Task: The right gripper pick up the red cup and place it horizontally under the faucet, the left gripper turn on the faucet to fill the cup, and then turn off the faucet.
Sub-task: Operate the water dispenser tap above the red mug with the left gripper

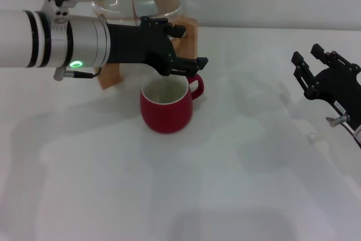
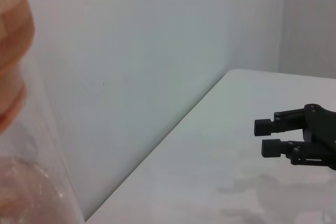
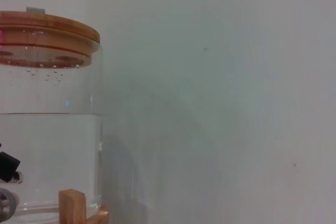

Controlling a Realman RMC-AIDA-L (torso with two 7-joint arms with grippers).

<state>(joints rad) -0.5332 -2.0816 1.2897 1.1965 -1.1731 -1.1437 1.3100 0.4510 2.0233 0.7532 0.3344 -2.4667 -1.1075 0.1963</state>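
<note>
Directly below left pincer (image 1: 189, 66), red cup (image 1: 166, 105) upright, pincer state unclear, right pincer (image 1: 307, 60) apart.

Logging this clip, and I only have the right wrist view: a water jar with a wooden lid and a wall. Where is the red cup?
Observer: The red cup stands upright on the white table, just in front of the jar, with its handle pointing to the robot's right.
Operator: Is either gripper holding it?
Observer: No. The left gripper hangs just above the cup's rim on the jar side, where the faucet would be, and its claw hides the faucet.
Operator: And the right gripper?
Observer: The right gripper is far off to the robot's right, above the table, open and empty.
</note>
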